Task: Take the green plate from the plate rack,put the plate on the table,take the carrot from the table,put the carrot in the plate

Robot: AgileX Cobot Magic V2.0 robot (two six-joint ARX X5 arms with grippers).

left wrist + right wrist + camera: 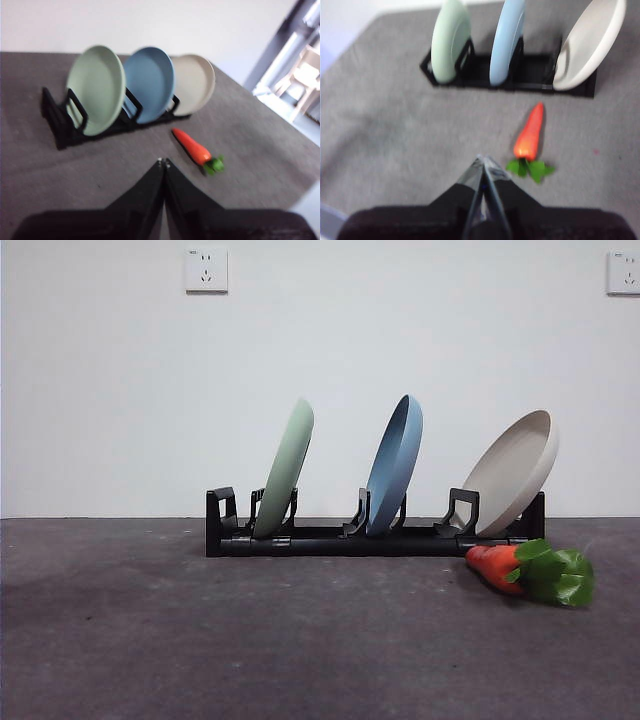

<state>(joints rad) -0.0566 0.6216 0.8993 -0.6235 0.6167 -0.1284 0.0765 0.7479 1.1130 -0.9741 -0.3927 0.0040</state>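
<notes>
Front view: green plate (284, 472) upright on edge in the end slot of the plate rack (330, 538), leaning slightly toward the blue plate (395, 465) in the middle slot; beige plate (512, 472) tilted in the far end slot. Carrot (497, 565) flat on the table (200, 640) just in front of the rack's beige-plate end, leaves pointing away from the rack's middle. No arm visible. Left wrist view: left gripper (163, 161) jaws pressed together, holding nothing, hovering over bare table, well apart from the rack. Green plate (96, 89) ahead and off to one side, concave face turned toward this camera; carrot (192, 147) near the jaw tips on the other side. Right wrist view: right gripper (482, 159) also closed and empty. Green plate (450, 41) seen edge-on, well ahead; carrot (529, 134) just beside the tips, long axis running toward the rack, leaves nearest the jaws. Judgement: nothing started; plate's rim edge-on to the right arm, broadside to the left; jaws to be opened before any pinch of the upper rim. Which arm nearer the plate: cannot tell.
</notes>
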